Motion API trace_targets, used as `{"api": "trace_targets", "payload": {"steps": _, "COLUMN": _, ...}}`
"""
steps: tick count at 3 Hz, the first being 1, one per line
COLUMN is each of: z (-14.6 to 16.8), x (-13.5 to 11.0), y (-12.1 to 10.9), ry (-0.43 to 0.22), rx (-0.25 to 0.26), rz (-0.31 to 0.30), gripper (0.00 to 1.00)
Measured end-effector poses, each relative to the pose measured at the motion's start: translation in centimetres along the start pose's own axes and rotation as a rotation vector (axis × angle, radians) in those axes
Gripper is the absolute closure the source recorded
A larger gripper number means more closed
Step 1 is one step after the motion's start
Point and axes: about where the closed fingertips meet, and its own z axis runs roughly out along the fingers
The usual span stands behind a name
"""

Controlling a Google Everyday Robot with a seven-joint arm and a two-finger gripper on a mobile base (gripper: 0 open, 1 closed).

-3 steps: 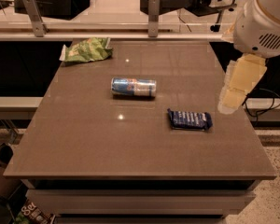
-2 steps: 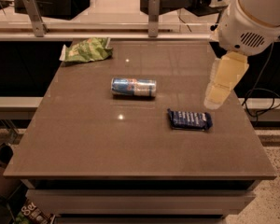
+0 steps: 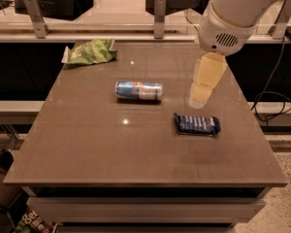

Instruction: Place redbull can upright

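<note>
The redbull can lies on its side near the middle of the brown table, with its long axis running left to right across the view. Its blue and silver panels face up, and which end carries the pull tab I cannot tell. Because it lies flat, the task is not yet done; the can must first be taken and then turned so that it stands on its base. The gripper hangs from the white wrist housing to the right of the can, pointing down and a little to the left. It is above the table surface and apart from the can, so it carries nothing. Whether it is released or clenched I cannot tell, since it shows only as one pale shape. I judge this to be the approach step, because the gripper is on the can's right side and not yet over it. The dark-blue snack wrapper lies flat just below the gripper in the view, near the can's right end, and a low sideways move could push it. The green chip bag rests at the far left corner, well apart from the can, and should not disturb the work.
</note>
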Motion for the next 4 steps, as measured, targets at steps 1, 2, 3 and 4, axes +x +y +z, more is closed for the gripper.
{"api": "trace_targets", "payload": {"steps": 1, "z": 1.1, "x": -1.7, "y": -0.6, "ry": 0.05, "rx": -0.012, "rz": -0.039, "gripper": 0.0}}
{"api": "trace_targets", "payload": {"steps": 2, "z": 2.3, "x": -4.5, "y": -2.0, "ry": 0.111, "rx": -0.014, "rz": -0.107, "gripper": 0.0}}
{"api": "trace_targets", "payload": {"steps": 3, "z": 2.7, "x": -5.0, "y": -2.9, "ry": 0.097, "rx": -0.008, "rz": -0.117, "gripper": 0.0}}
{"api": "trace_targets", "payload": {"steps": 4, "z": 3.7, "x": -5.8, "y": -4.6, "ry": 0.083, "rx": -0.021, "rz": -0.137, "gripper": 0.0}}
